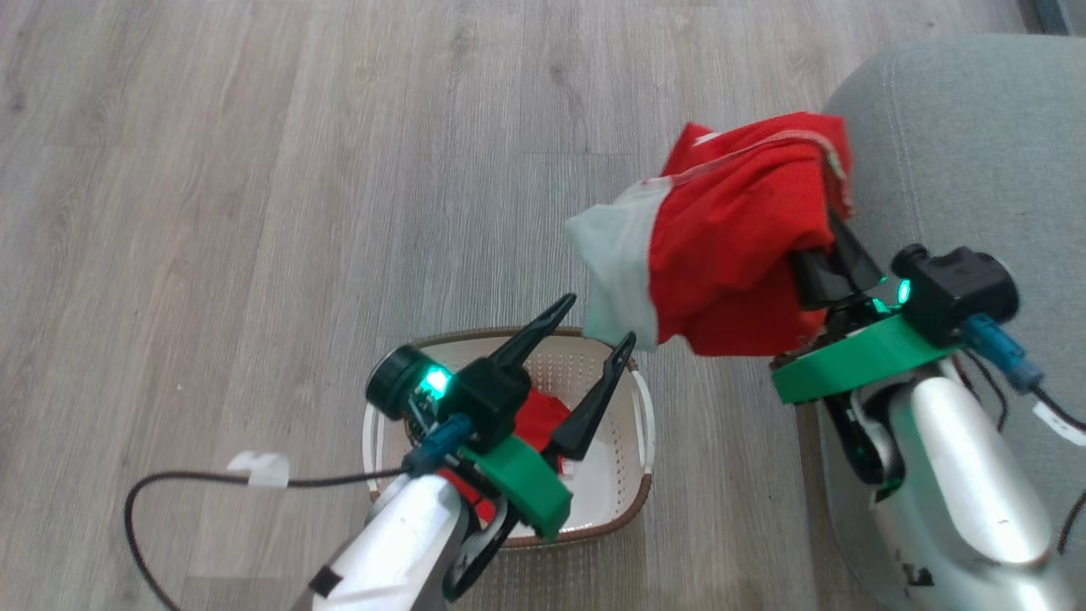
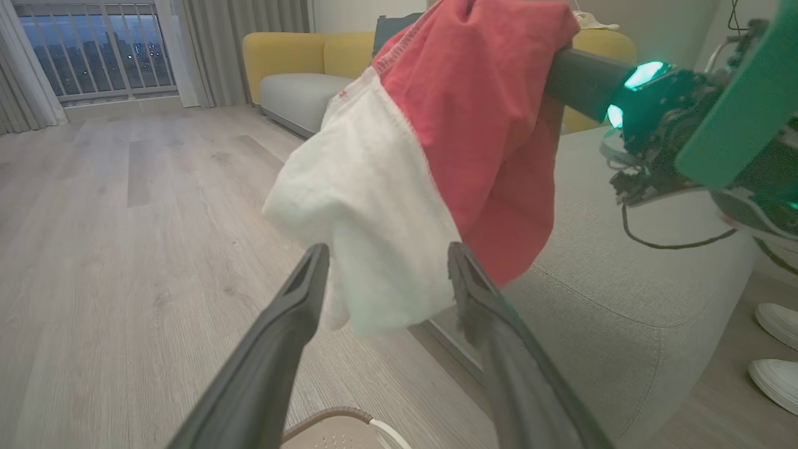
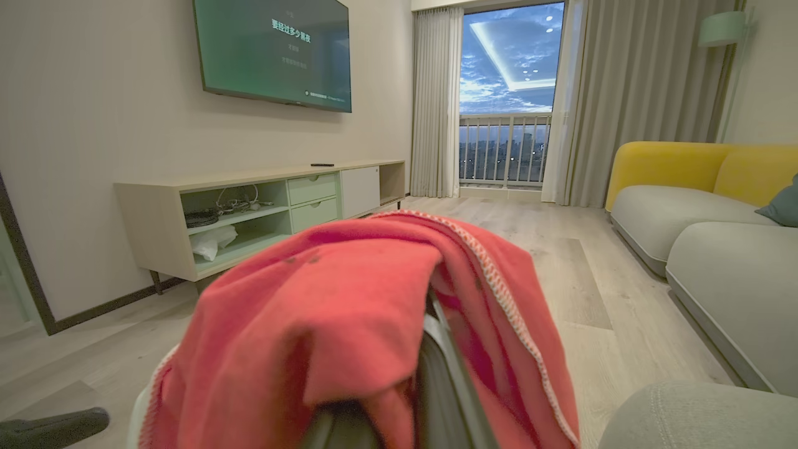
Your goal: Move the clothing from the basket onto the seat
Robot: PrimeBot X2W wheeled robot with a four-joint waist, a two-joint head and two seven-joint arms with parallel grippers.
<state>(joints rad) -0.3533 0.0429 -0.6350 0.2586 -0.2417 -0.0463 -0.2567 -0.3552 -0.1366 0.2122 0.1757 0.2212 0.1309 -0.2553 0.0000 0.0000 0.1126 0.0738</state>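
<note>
R hand (image 1: 827, 242) grips red-white garment (image 1: 730, 246), held in air at seat (image 1: 976, 153) edge; L hand (image 1: 600, 318) wide open over basket (image 1: 624, 502). Red garment (image 1: 543, 420) lies in basket.

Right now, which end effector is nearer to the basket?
Left. The left end effector hangs open right above the basket, over the red garment inside. The right end effector is off to the side, raised beside the seat, holding the red and white garment.

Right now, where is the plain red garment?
In the head view, the plain red garment lies inside the basket at lower centre, on the floor left of the seat. It is partly hidden under the open left tool.
</note>
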